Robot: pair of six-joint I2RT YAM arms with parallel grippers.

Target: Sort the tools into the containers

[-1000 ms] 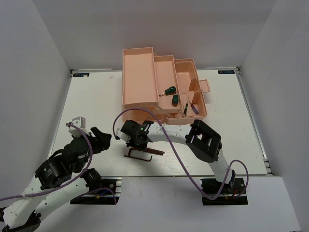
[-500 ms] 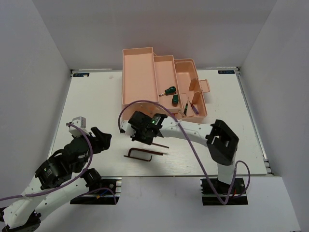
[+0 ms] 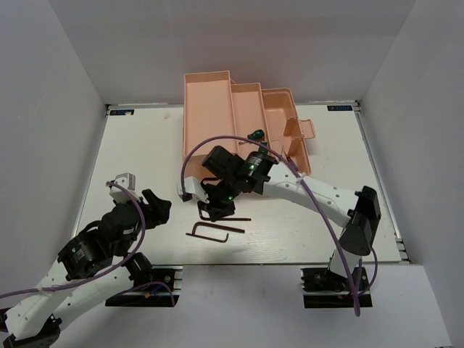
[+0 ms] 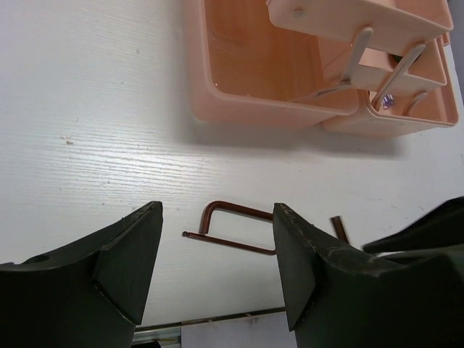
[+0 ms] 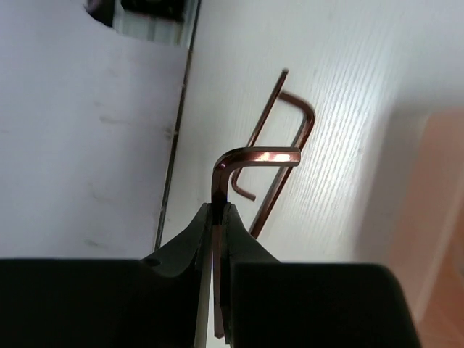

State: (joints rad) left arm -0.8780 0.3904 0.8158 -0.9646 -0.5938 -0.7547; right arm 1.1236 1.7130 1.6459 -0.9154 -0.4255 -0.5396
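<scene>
**A:** What stands on the white table [image 3: 145,145]?

**B:** The salmon-pink toolbox [image 3: 210,109], at the far middle, with its tiered trays fanned open.

**A:** And the arms?

**B:** The right gripper [image 5: 217,210] reaches over to the left, just near of the toolbox's near-left corner. Its fingers are pinched tight on a brown hex key [image 5: 254,157]. The left gripper [image 4: 217,210] sits at the near left, fingers spread wide and holding nothing.

**A:** Anything smaller?

**B:** A second hex key [image 3: 210,230] lies flat on the table, just near of the right gripper. A green-handled screwdriver [image 3: 255,135] lies in one of the toolbox trays.
</scene>
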